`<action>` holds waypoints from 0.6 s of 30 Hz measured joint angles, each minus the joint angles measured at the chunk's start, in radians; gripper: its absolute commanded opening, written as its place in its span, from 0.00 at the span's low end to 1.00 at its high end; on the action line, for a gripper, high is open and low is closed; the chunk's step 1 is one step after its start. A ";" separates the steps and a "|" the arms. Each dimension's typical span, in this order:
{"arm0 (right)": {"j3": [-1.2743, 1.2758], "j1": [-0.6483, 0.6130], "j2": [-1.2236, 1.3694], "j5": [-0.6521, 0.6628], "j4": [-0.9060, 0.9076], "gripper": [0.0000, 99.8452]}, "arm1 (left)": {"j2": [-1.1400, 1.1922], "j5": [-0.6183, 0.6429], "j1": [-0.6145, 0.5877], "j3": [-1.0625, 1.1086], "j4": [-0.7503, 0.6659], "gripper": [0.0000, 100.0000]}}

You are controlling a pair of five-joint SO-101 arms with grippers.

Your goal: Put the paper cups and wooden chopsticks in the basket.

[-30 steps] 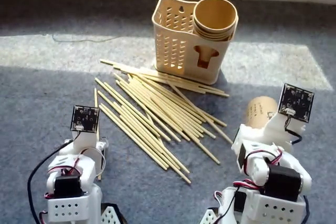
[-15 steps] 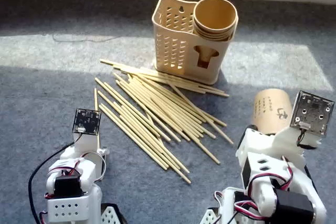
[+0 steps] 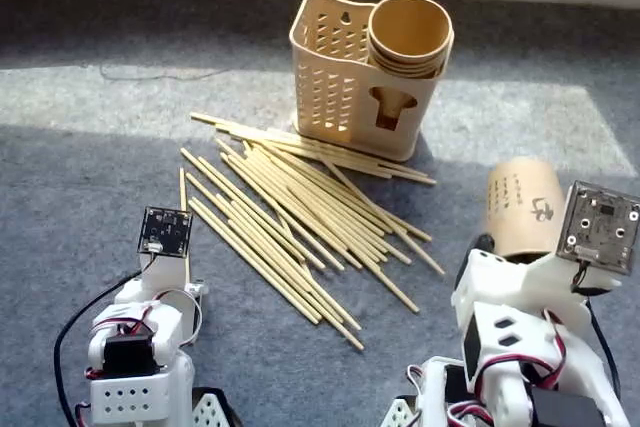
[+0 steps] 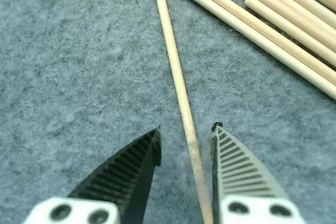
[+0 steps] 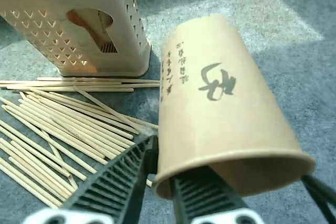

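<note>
Fingers (image 5: 121, 182) of the right end effector (image 5: 160, 166) pinch the paper cup (image 5: 220, 114) by its rim for carrying to the nearby basket (image 5: 63, 40), while the open left end effector (image 4: 185, 129) straddles one chopstick (image 4: 176, 77) on the table (image 4: 79, 51).

basket (image 3: 335, 87) cream, perforated | cup (image 3: 522, 209) tan, dark marks | chopsticks (image 3: 300, 222) pale wood | carpet (image 3: 90, 207) grey, perhaps bluish

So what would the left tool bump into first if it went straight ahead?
The left tool, open, would likely meet the lone chopstick lying between its tips, with carpet just beneath; depth is unclear.
</note>
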 measured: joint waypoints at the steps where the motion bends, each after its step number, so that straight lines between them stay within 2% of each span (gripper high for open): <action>1: -0.014 0.000 0.000 0.000 0.003 0.00 | 0.000 0.000 0.000 0.000 0.000 0.16; 6: -0.092 0.000 0.052 0.002 0.021 0.00 | 0.000 0.000 0.000 0.000 0.000 0.16; 18: -0.359 0.002 0.394 0.002 0.057 0.00 | 0.000 0.000 0.000 0.000 0.000 0.16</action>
